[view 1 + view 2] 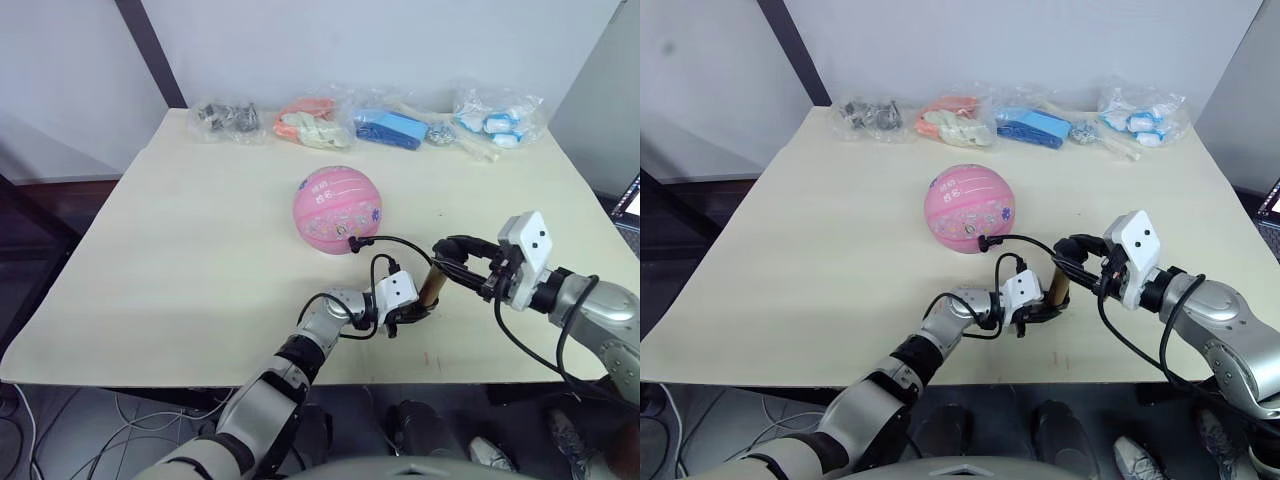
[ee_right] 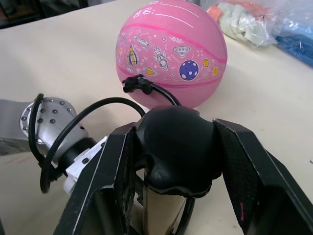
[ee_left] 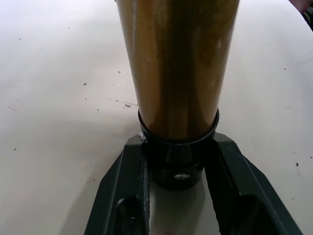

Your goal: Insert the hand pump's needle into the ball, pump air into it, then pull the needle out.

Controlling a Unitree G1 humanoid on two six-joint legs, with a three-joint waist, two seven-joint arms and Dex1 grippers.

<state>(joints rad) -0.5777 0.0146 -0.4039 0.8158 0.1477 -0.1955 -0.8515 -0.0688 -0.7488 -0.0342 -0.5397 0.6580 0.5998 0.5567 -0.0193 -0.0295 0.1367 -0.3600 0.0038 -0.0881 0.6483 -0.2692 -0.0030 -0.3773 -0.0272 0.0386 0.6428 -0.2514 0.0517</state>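
Gripping the hand pump (image 1: 430,288) at a slant near the table's (image 1: 180,260) front edge, the left gripper (image 3: 178,166) clamps its black end cap while the right gripper (image 2: 178,147) clasps its T-handle. The hose (image 1: 395,243) arcs to the ball (image 1: 337,209), just behind. Bagged items (image 1: 385,128) line the far edge, nothing intervening.

You get even, bright overhead light: the counter (image 1: 200,260) is well lit, and the ball (image 1: 338,209) throws just a small soft shadow at its base. Up close, the hand pump (image 3: 178,68) barrel blurs and carries streaky reflections; the plastic bags (image 1: 380,125) at upper centre glint.
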